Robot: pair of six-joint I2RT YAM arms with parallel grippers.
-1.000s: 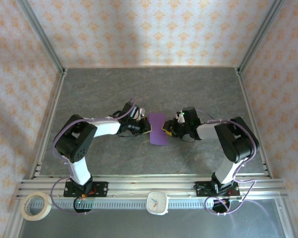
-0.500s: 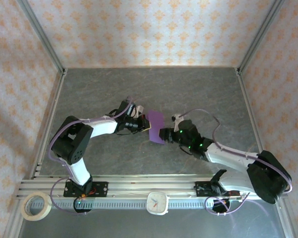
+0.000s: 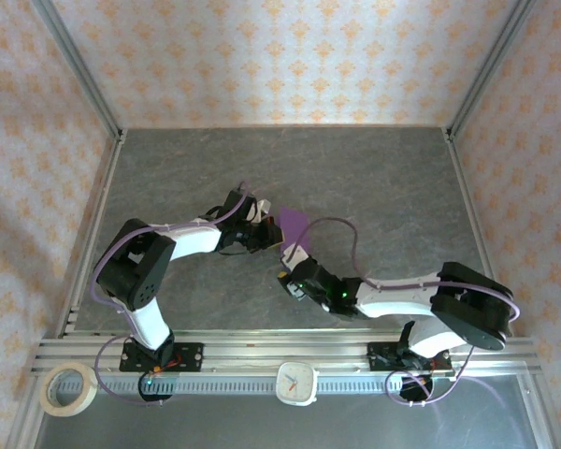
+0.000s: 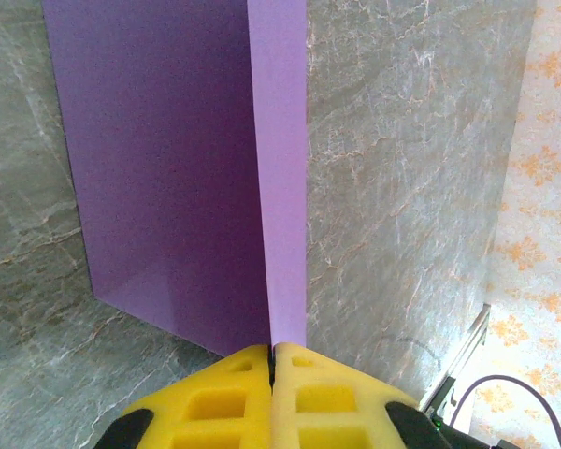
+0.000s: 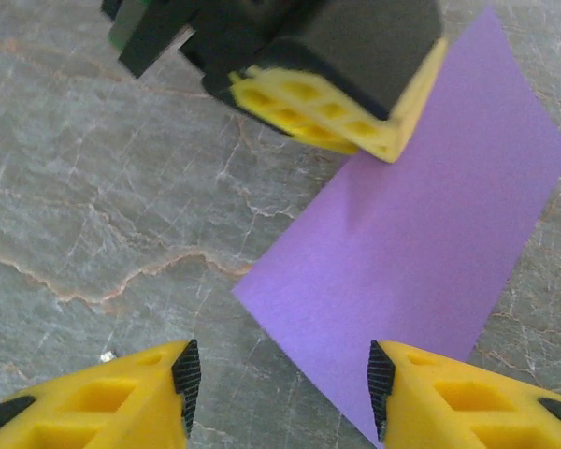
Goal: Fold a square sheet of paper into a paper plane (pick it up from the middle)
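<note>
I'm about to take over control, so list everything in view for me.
sheet of paper: one, purple, folded with one flap raised, mid-table.
tape roll: one, cream, near ledge, left corner.
clock: one, white, square, near ledge, centre.
table: one, grey marbled, under everything.
walls: three, cream with orange pattern, around the table.
arms: two, white and black, left arm and right arm reaching to the sheet.
left end effector: yellow fingers, shut on the sheet's edge.
right end effector: yellow fingers, open, at the sheet's near corner.
</note>
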